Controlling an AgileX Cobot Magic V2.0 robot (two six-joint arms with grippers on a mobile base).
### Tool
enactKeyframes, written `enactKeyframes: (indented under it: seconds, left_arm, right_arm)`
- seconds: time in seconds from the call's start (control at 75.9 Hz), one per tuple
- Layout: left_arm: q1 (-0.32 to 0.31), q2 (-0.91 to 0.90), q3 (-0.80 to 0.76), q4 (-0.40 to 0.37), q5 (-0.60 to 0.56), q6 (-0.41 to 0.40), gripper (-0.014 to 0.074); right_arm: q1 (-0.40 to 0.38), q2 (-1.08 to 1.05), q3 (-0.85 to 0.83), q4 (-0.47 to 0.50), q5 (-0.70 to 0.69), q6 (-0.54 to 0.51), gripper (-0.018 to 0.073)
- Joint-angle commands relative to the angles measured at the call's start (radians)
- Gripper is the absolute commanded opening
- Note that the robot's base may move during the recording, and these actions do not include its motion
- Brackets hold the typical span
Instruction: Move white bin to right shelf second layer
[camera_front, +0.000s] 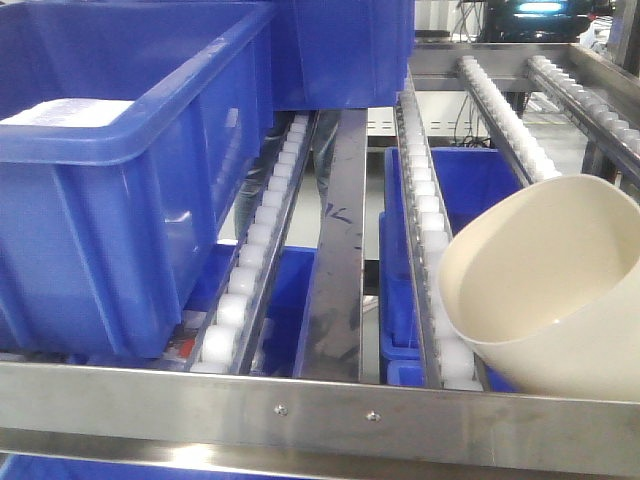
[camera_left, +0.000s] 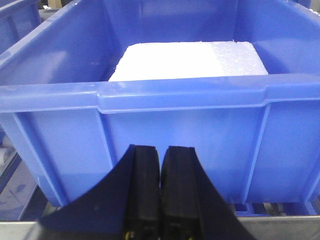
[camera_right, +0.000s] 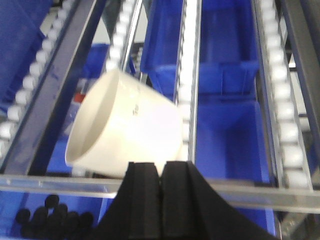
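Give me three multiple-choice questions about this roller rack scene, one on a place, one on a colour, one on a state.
1. Where is the cream-white plastic tub?
A. on the roller lanes at the rack's right
B. inside a crate
C. on the floor

2. What colour is the large plastic crate holding a white foam block?
A. green
B. blue
C. grey

3. How does the tub sit?
A. upright
B. upside down
C. tipped, with its opening facing sideways

Answers: 1 A, it rests on the rollers; 2 B, its walls are blue; 3 C, its opening faces sideways.

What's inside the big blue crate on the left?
The blue crate holds a white foam-like block, lying flat. Whatever sits beneath the block is covered, and the crate's front wall hides the floor nearest the camera.
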Motion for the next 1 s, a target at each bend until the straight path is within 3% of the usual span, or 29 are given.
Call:
enactKeyframes:
  seconds: [0.0, 0.211, 0.316, 0.395, 0.514, 0.672, 0.988]
  left_arm:
    - [-0.003, -0.014, 0.037, 0.0, -0.086, -0.005, 0.0085]
    - [-0.003, -0.014, 0.037, 0.0, -0.086, -0.005, 0.0085]
    - [-0.003, -0.014, 0.037, 0.0, -0.086, -0.005, 0.0085]
    - [-0.003, -0.014, 0.037, 0.0, -0.086, -0.005, 0.0085]
    - [-0.003, -0.014, 0.037, 0.0, -0.086, -0.005, 0.0085]
    - [-0.003, -0.014, 0.037, 0.0, -0.086, -0.005, 0.0085]
    - [-0.003, -0.014, 0.037, 0.0, -0.086, -0.005, 0.0085]
  right_arm:
    - [-0.004, 0.006, -0.031, 0.002, -0.023, -0.012, 0.0023]
    - [-0.004, 0.006, -0.031, -0.001, -0.022, -0.012, 0.0023]
    - [-0.004, 0.006, -0.031, -0.07, -0.066, -0.022, 0.0023]
    - [-0.004, 0.006, -0.031, -0.122, -0.137, -0.091, 0.0023]
    - [-0.004, -0.006, 0.019, -0.125, -0.32, -0.207, 0.0023]
    - [-0.005, -0.118, 0.17, -0.12, -0.532, -0.222, 0.0023]
    - [-0.005, -0.129, 0.377, -0.034, -0.58, -0.219, 0.0023]
